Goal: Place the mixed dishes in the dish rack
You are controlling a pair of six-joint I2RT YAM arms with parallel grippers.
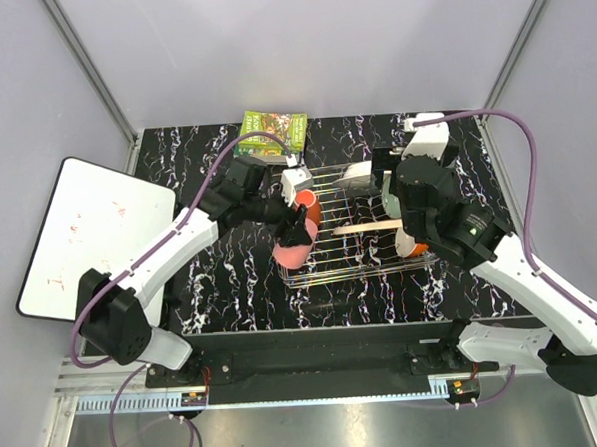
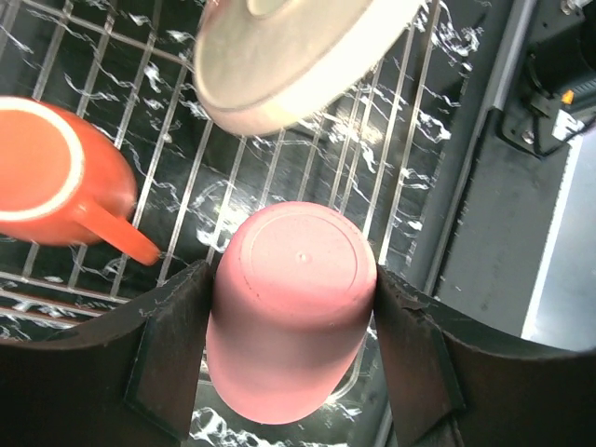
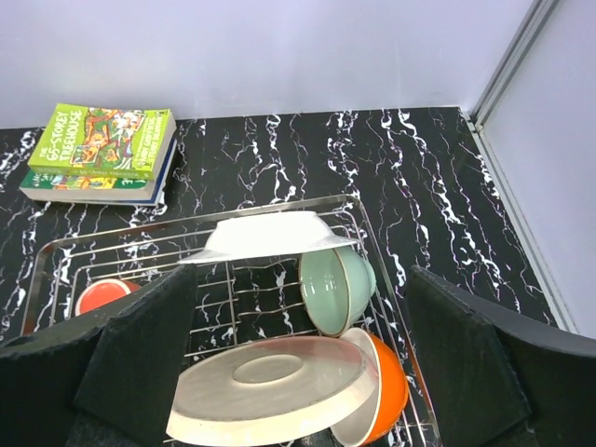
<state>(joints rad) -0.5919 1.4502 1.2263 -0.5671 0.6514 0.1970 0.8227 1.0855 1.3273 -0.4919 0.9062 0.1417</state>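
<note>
My left gripper [image 2: 293, 279] is shut on a salmon-pink cup [image 2: 296, 307], held by its sides with its base toward the camera. In the top view this cup [image 1: 292, 252] hangs at the front left corner of the dish rack [image 1: 356, 266]. An orange-red cup [image 2: 51, 172] with a handle lies on the rack bars. My right gripper [image 3: 298, 279] is open above the rack's right half, holding nothing. Below it are a white plate [image 3: 270, 235], a pale green bowl [image 3: 335, 289], an orange-sided bowl [image 3: 386, 391] and a cream plate [image 3: 270, 386] seen from its underside.
A green book [image 1: 275, 127] lies behind the rack at the back of the black marbled table [image 1: 221, 278]. A white board with red scribbles [image 1: 94, 234] leans off the table's left edge. Grey walls close in the back and both sides.
</note>
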